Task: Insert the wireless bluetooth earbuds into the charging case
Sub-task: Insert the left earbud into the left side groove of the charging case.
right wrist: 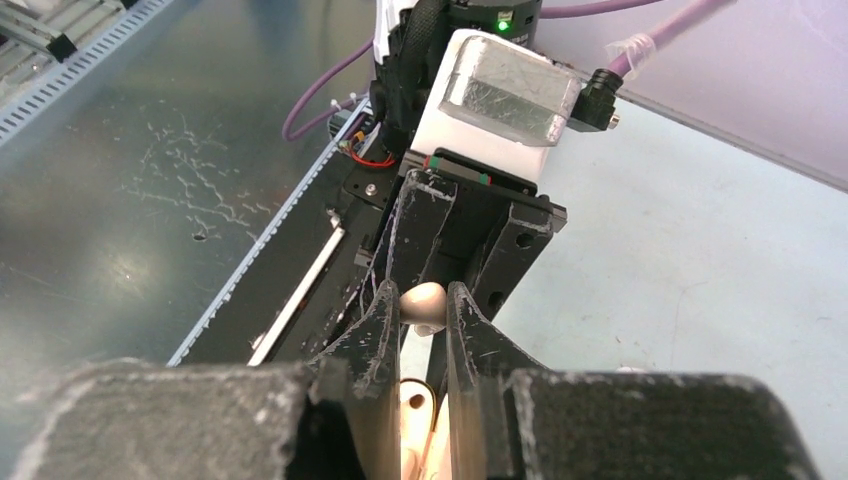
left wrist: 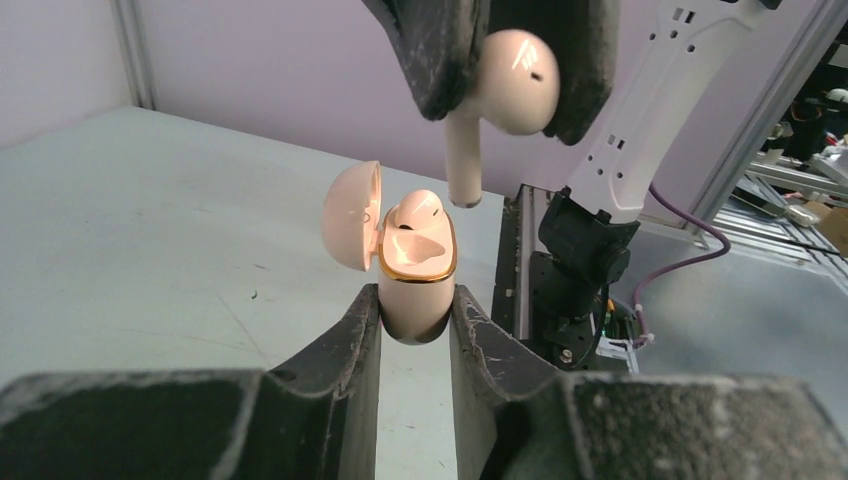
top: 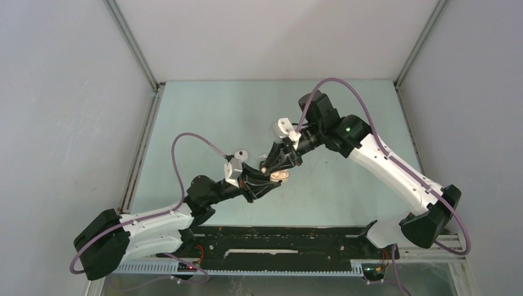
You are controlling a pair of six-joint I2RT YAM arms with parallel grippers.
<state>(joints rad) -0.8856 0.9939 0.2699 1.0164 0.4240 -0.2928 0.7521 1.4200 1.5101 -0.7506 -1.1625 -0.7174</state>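
Left wrist view: clenched open charging case (left wrist: 415,285) in left jaws, pinched second earbud (left wrist: 508,85) stem-down just above it in right jaws; needed alignment over empty socket (left wrist: 428,250), then lowering.

Left arm (top: 157,223) and right arm (top: 385,161) both reach inward, wrists nearly meeting — left pincer (left wrist: 415,300) drawn to a narrow gap, right pincer (left wrist: 510,100) poised just above it, angled down, jaws pressed fully in.
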